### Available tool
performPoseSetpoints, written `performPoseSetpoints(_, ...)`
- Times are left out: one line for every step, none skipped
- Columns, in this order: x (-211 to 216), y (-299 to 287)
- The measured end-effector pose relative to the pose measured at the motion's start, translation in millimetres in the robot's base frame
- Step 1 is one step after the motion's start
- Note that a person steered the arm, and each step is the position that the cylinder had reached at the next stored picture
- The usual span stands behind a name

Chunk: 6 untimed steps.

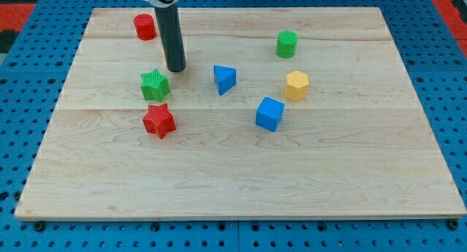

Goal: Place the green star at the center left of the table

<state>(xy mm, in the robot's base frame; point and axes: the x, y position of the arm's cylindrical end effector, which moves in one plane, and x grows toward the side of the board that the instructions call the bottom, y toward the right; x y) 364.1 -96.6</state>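
Green is the colour I am steering for: the green star (155, 85) sits on the pale wooden bench (241, 186), already left of middle. I take that star as my landmark. My tip (176, 68) stands just beside it, up and to the view's right, apart from it by a sliver as far as I can judge. There are no jaws on this rod, so nothing is spread or pinching; it only pushes. The red star (158, 120) lies just below the green star, nearly touching. The red cylinder (144, 26) is well above it, the blue pyramid-like block (225, 79) to its right. From where my tip stands, a push toward the view's left and slightly down looks right, though the red star may get nudged.
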Motion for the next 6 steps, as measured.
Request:
performPoseSetpoints(25.2, 42.2)
performPoseSetpoints(27.6, -5.7)
performPoseSetpoints(47.0, -7.0)
performPoseSetpoints(42.8, -41.5)
performPoseSetpoints(24.0, -95.5)
performPoseSetpoints(20.9, -61.5)
